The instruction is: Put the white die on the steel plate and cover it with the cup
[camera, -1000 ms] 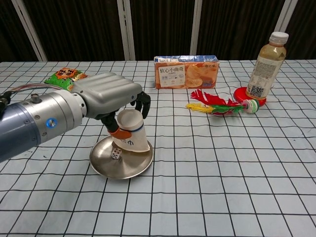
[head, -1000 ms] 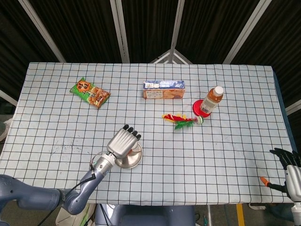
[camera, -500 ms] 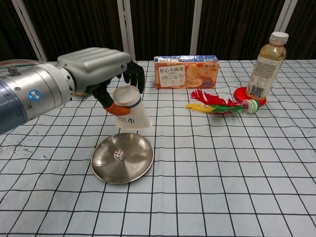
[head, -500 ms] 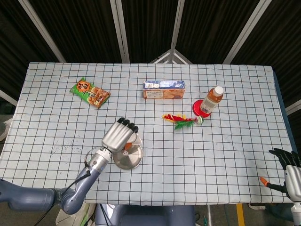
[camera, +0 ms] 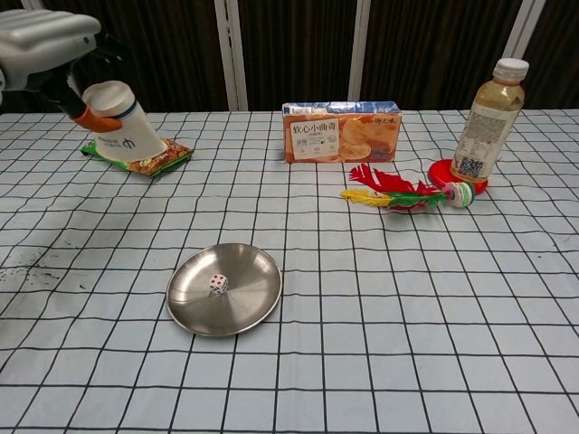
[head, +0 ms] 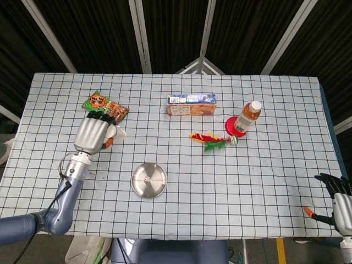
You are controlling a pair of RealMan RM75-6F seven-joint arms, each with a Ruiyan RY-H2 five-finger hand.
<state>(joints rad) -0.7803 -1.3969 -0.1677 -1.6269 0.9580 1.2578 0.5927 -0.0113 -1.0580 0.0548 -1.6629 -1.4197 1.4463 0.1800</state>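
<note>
The steel plate [head: 149,180] [camera: 244,303] lies near the table's front edge with the white die [head: 146,179] [camera: 217,283] uncovered on it. My left hand [head: 91,135] [camera: 41,41] is raised well to the left of the plate and grips the white paper cup [head: 117,132] [camera: 122,127], which is tilted with its mouth facing down and to the right. In the chest view the cup hangs in front of the snack bag. My right hand [head: 341,203] stays off the table's right front corner, fingers spread, holding nothing.
A green and orange snack bag [head: 105,108] [camera: 136,154] lies at the back left. A biscuit box [head: 191,104] [camera: 342,131] stands at the back centre. A drink bottle [head: 247,117] [camera: 484,117] on a red disc and a feathered shuttlecock [head: 212,140] [camera: 398,192] are to the right.
My left hand has carried the cup up and away from the plate, far to the left and back. The die now lies uncovered on the plate. The right hand has not moved.
</note>
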